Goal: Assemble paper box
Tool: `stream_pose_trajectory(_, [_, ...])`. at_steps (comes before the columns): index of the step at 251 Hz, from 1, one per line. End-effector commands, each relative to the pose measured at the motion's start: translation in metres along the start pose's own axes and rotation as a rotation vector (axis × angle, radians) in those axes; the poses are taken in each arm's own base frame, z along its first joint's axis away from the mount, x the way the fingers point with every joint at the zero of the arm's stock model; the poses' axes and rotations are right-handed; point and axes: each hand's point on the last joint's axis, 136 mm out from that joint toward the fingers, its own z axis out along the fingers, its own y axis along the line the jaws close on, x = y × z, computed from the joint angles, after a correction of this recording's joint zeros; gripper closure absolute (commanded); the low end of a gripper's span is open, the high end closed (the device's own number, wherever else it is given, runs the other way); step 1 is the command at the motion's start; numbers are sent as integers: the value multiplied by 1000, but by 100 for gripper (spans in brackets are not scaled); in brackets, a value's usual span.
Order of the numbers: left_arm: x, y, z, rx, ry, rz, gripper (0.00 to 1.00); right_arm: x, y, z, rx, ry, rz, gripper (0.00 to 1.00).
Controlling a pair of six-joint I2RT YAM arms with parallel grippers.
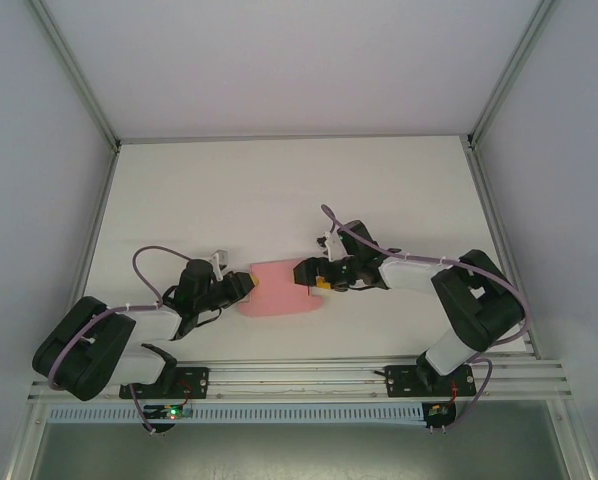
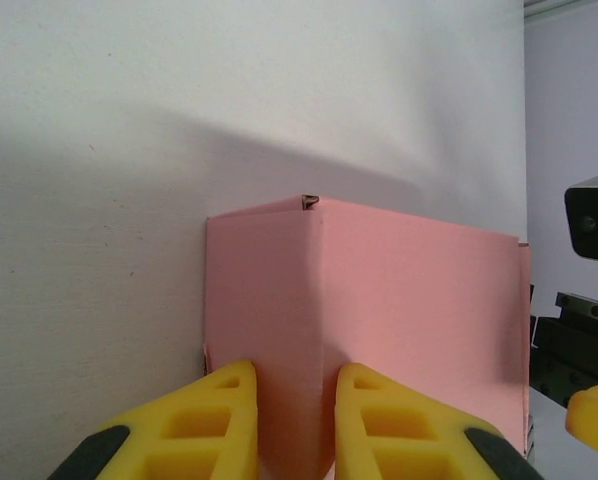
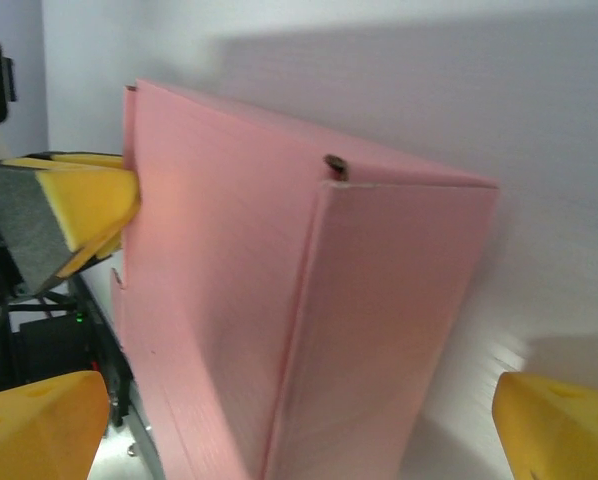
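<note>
Pinching a Crease While the Far End Goes Unheld

The paper box [image 1: 279, 290] lies on the white table [image 1: 279, 190] at the centre of the top view, between the two grippers. The left gripper [image 1: 245, 287] meets its left-of-frame edge. In the left wrist view, yellow fingers [image 2: 219, 425] press from both sides on a raised pink fold at the bottom of the frame, which looks like a pinch on the card. The right gripper [image 1: 313, 276] sits at the opposite edge. Its fingers [image 3: 39, 425] are spread wide in the lower corners of the right wrist view, with the box between them and no contact visible.

The step in hand seems to be squaring up a wall. To do it well, the grip should sit on the score line so the thin card bends there rather than buckling. The spread gripper should brace the other end before any pull, or the box may slide.

The long axis runs left to right across the top view, one short end toward each gripper. A corner crease climbs the left wrist frame to a small dark notch at top centre.
</note>
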Motion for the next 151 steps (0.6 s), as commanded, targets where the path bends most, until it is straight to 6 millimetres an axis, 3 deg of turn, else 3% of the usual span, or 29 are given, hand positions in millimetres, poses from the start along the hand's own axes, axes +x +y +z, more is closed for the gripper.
stream_pose_trajectory(1, [13,22,-2,-58,33,-64,94,-8,23,6,-103,8,-14,2])
stream_pose_trajectory(50, [12,21,-3,-52,28,-65,95,-14,38,10,-195,9,-13,8])
stream_pose_trajectory(83, [7,17,-5,-44,8,-53,95,-23,59,1,-298,-31,-43,17])
stream_pose_trajectory(118, [-1,4,-8,-24,-12,-22,94,-25,69,-7,-325,-46,-64,39])
stream_pose_trajectory(133, [-6,-9,-11,11,-23,8,93,-24,70,-8,-327,-45,-69,52])
stream_pose_trajectory(151, [-13,-23,-15,37,-39,41,90,-25,72,-10,-329,-50,-75,60])
